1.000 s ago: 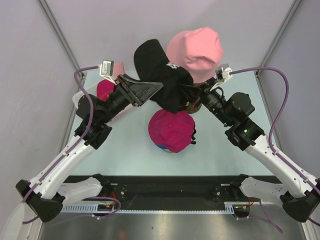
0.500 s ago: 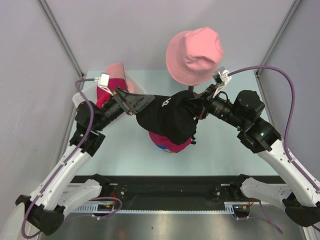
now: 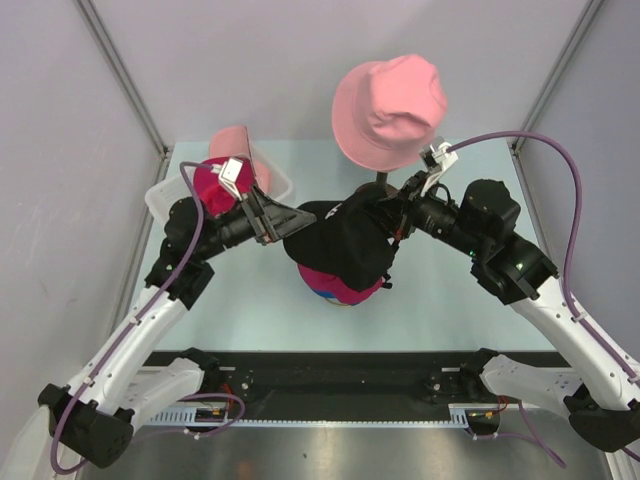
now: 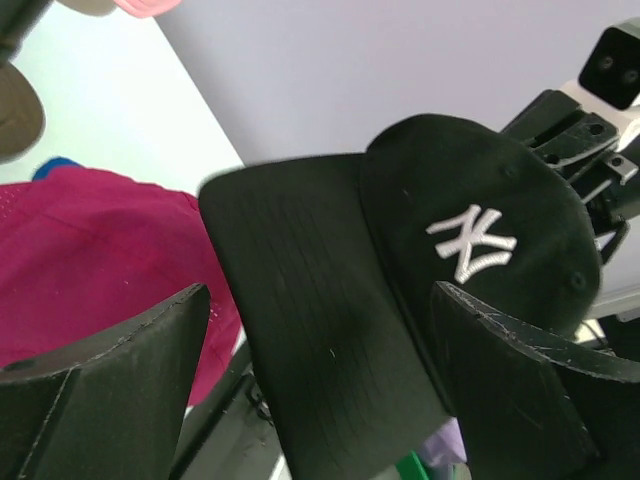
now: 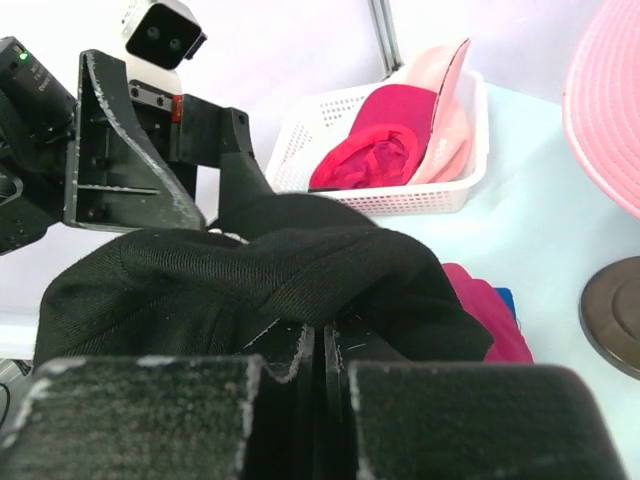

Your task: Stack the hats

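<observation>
Sitting at the far left of the table, a white basket holds a red-pink cap with a pale pink cap standing on edge just behind it; the right wrist view shows both inside the slatted walls. Just right of the basket, the left claw points toward the middle with its fingers spread wide on either side of the flat brim of a black cap, and there is a gap at each finger, so nothing is clamped there. The black cap, with white stitched letters on its front, hangs over the centre of the table, directly above a magenta cap that sits raised above the table with a bit of blue fabric showing under its near edge. Whether the black cap touches the magenta one cannot be told. On the black cap's right side, the right claw is pinched tight on a bunched fold of its cloth and holds it up. Behind that claw, at the back right, a salmon-pink bucket hat sits high on a stand whose round dark base rests on the table.
</observation>
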{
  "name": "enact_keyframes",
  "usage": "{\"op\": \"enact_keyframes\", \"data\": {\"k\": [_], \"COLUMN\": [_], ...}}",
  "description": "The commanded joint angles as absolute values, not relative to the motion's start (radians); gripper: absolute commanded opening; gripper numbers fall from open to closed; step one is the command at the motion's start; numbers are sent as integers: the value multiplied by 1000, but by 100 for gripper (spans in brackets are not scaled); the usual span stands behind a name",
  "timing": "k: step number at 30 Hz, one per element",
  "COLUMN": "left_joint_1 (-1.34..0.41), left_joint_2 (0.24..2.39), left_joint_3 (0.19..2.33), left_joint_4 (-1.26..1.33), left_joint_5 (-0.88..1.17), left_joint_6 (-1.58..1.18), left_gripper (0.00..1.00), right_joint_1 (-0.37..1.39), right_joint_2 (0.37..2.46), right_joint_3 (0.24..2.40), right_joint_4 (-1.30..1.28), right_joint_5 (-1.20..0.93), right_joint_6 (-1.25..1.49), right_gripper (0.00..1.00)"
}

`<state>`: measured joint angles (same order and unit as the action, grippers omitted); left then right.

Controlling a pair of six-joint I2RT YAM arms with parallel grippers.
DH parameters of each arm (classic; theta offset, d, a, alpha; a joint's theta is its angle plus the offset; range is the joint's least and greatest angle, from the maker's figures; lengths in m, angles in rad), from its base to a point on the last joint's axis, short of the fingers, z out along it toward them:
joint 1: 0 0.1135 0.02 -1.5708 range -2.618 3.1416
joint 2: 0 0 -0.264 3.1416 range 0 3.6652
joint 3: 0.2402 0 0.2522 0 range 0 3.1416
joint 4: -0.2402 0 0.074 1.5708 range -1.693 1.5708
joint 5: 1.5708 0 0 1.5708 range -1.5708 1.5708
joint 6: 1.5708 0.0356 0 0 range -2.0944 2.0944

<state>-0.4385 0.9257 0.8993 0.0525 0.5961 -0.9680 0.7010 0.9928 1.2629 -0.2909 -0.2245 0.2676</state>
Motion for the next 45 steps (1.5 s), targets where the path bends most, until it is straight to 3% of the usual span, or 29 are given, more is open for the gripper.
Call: {"op": "enact_keyframes", "data": {"k": [1, 5, 8, 9, 10, 11, 14, 17, 20, 22, 23, 26, 27, 30, 37, 45], "left_joint_1": [-426, -426, -426, -426, -426, -426, -426, -422, -396, -381, -379, -362, -351, -333, -275, -258], "left_joint_2": [911, 919, 913, 913, 914, 913, 905, 879, 847, 831, 812, 795, 787, 763, 741, 788], "left_joint_3": [881, 861, 871, 873, 871, 870, 845, 796, 732, 695, 683, 635, 623, 581, 465, 316], "left_joint_4": [96, 130, 121, 120, 118, 115, 98, 100, 146, 181, 172, 172, 181, 198, 250, 451], "left_joint_5": [695, 739, 730, 730, 730, 726, 697, 663, 624, 611, 598, 577, 581, 574, 571, 604], "left_joint_6": [-1061, -1103, -1092, -1092, -1089, -1086, -1066, -1037, -1051, -1089, -1082, -1084, -1091, -1097, -1113, -1160], "left_gripper": [96, 92, 69, 53, 45, 27, 0, 0, 0, 0, 0, 0, 0, 0, 0, 1], "right_joint_1": [698, 701, 701, 701, 701, 701, 700, 690, 684, 678, 678, 666, 654, 623, 421, 324], "right_joint_2": [994, 1009, 1015, 1019, 1017, 1017, 1003, 982, 953, 928, 920, 904, 897, 884, 871, 879], "right_joint_3": [1295, 1295, 1295, 1293, 1293, 1293, 1290, 1281, 1264, 1247, 1241, 1209, 1198, 1143, 948, 789], "right_joint_4": [-259, -238, -235, -236, -239, -245, -282, -336, -374, -376, -376, -382, -380, -373, -325, -241], "right_joint_5": [-219, -236, -245, -245, -242, -241, -218, -178, -152, -141, -137, -126, -124, -153, -317, -464], "right_joint_6": [248, 250, 252, 253, 253, 253, 244, 226, 218, 230, 236, 253, 261, 291, 409, 498], "right_gripper": [0, 0, 0, 0, 0, 0, 8, 16, 18, 34, 48, 72, 75, 79, 75, 73]}}
